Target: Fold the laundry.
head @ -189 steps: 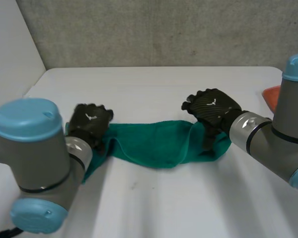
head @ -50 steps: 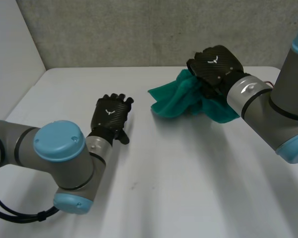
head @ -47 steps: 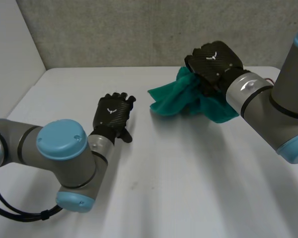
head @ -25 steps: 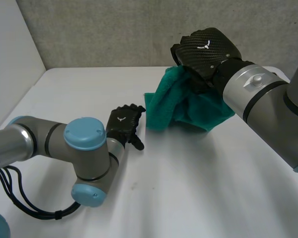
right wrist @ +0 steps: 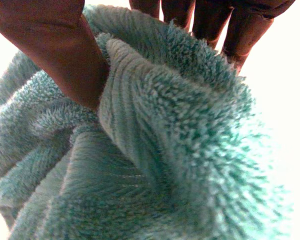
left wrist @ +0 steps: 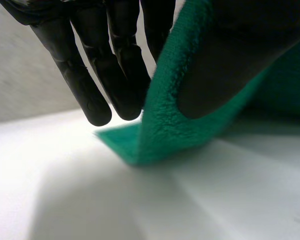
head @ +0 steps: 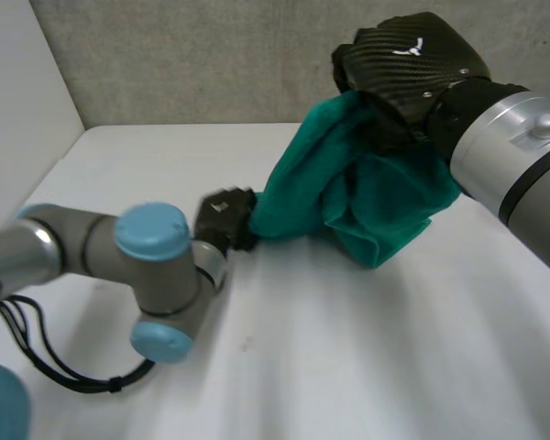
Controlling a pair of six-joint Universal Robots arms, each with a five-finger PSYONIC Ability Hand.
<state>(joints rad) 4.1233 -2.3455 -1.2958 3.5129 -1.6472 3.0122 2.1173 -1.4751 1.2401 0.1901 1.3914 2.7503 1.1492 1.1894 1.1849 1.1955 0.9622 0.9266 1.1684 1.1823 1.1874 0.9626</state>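
While our right hand (head: 412,64) clutches the bunched green towel (head: 348,192) aloft toward one o'clock of the table (head: 394,348), our left hand (head: 222,220) pinches the towel's eight-o'clock corner, thumb against fingers (left wrist: 90,85).

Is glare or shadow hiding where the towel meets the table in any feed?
Head view: even light, no glare; the green towel hangs from the right hand over the white table. Left wrist view: the left hand pinches a towel corner, which stands out plainly against the bright table. Right wrist view: the background past the fingertips is washed out white, so the table is unreadable.
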